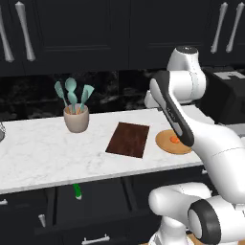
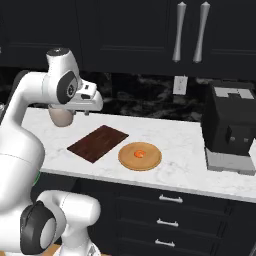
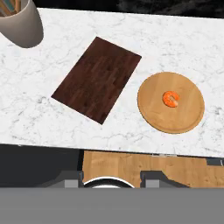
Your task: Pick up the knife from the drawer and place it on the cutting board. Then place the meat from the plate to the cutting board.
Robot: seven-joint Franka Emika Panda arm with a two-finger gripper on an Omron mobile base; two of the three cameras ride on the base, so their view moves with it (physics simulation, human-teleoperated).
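Note:
The knife, with a green handle, lies in the open drawer below the counter's front edge. On the counter the dark wooden cutting board lies bare. Right of it is the round tan plate with the small orange meat on it. My gripper hangs high above the counter's front edge and looks down on board and plate. Its fingers stand apart with nothing between them.
A beige utensil holder with teal spatulas stands left of the board. A black coffee machine sits at the counter's right end. Closed drawers lie under the counter on the right. Dark wall cabinets hang above.

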